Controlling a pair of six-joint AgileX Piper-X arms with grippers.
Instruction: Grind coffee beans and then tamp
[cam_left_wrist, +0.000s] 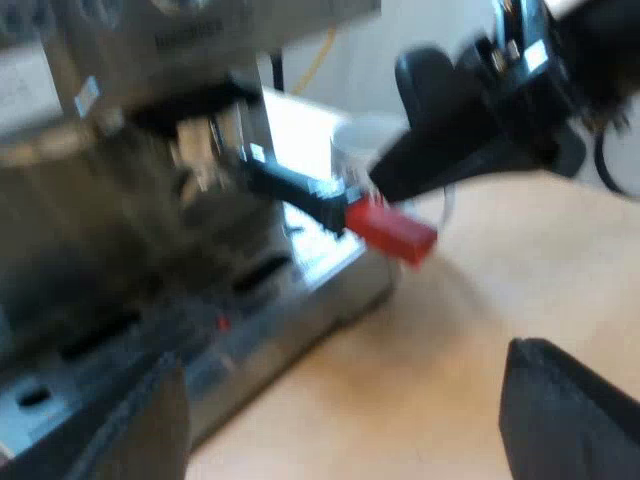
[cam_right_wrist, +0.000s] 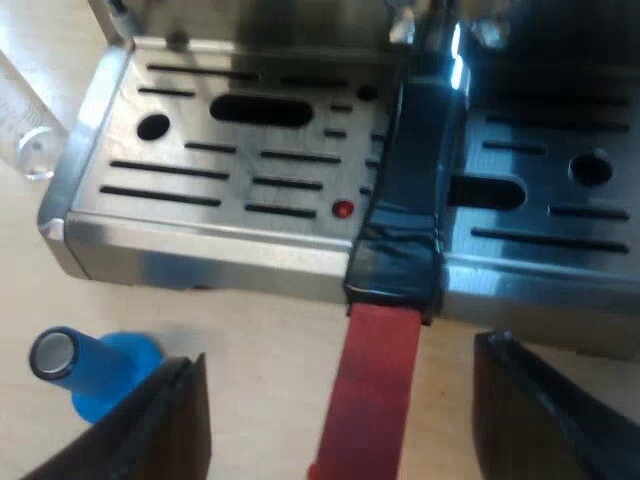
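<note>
- Red-ended holder handle (cam_right_wrist: 385, 380): seated in espresso machine (cam_left_wrist: 110, 190), long axis pointing outward past drip tray (cam_right_wrist: 200, 250) edge, over desk (cam_right_wrist: 255, 345).
- Right gripper (cam_right_wrist: 340, 352): spread, fingers (cam_right_wrist: 170, 425) flanking the handle, not touching.
- Left gripper (cam_left_wrist: 342, 358): spread above open desk.

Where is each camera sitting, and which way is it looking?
Left wrist view: rides on the left arm, low over the table, looking sideways at the espresso machine and the holder's red handle end. The left gripper shows near with its fingers apart, and the right gripper is farther off by the red handle end.
Right wrist view: rides on the right arm, looking down on the drip tray and a blue tamper. Its own fingers stand apart on either side of the red handle end.
Shared: espresso machine, red handle end.
</note>
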